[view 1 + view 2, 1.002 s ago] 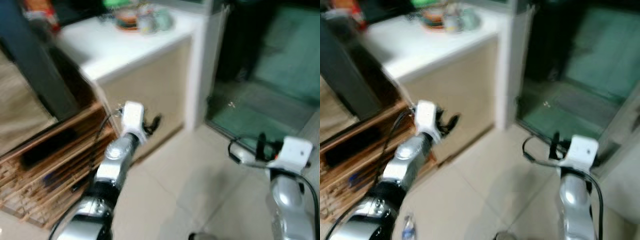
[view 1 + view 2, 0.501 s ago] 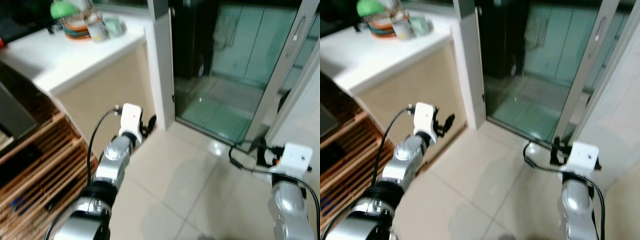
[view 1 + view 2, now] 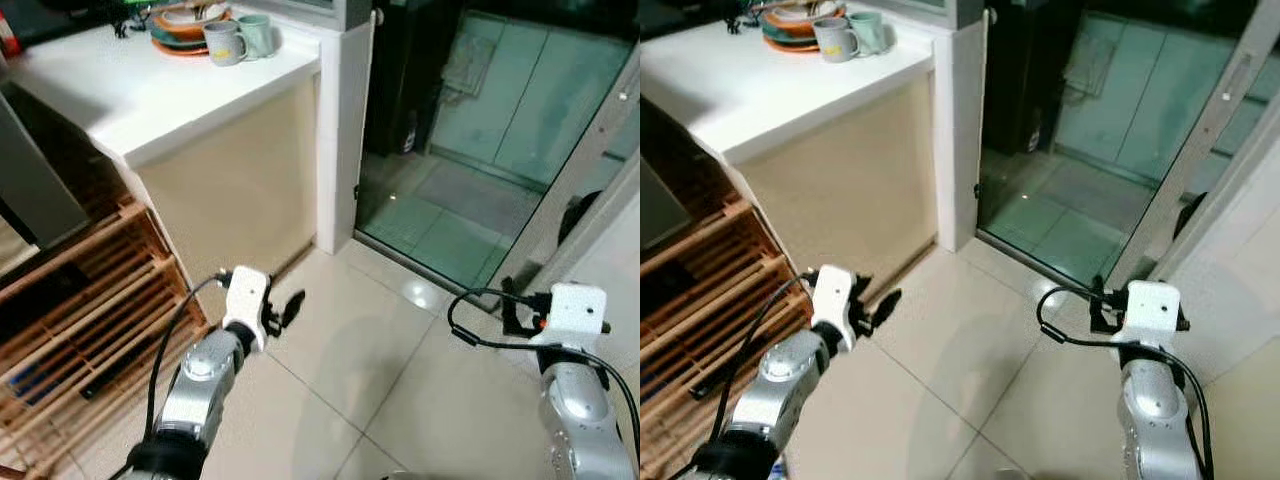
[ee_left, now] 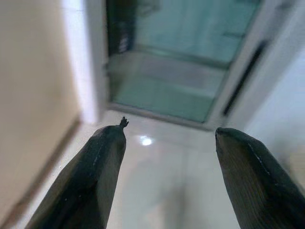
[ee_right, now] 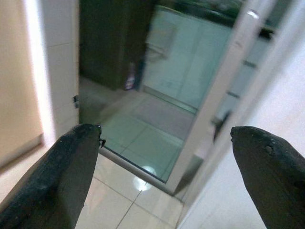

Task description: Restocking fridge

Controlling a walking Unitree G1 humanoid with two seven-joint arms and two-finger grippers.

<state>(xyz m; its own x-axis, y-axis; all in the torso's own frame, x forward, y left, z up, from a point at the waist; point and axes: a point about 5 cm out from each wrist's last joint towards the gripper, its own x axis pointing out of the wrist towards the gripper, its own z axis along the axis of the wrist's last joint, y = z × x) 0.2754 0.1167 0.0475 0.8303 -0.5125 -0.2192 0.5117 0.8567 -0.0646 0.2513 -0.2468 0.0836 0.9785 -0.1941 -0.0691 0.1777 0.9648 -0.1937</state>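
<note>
Your left hand (image 4: 169, 138) is held low over the tiled floor (image 3: 390, 380), in front of the beige side panel of the bench (image 3: 150, 85). Its two black fingers (image 4: 90, 176) stand spread apart with nothing between them; the hand is released. Your right hand (image 5: 164, 136) is raised over the floor near the sliding glass door (image 3: 600, 160), and its fingers (image 5: 62, 167) are also wide apart and empty.

The white bench stands at your left. On its far end sit two mugs (image 3: 240, 38) side by side, just beside a stack of plates (image 3: 185, 20). Below and to the left of the bench, a wooden slatted rack (image 3: 70, 320) rests on the floor, with a few dark items lying on its slats; you cannot tell what they are.

Ahead of you, past the white pillar (image 3: 345, 120) at the bench corner, the glass door shows a greenish tiled area (image 3: 480, 130) behind the door frame. No fridge or stock item can be identified from here.
</note>
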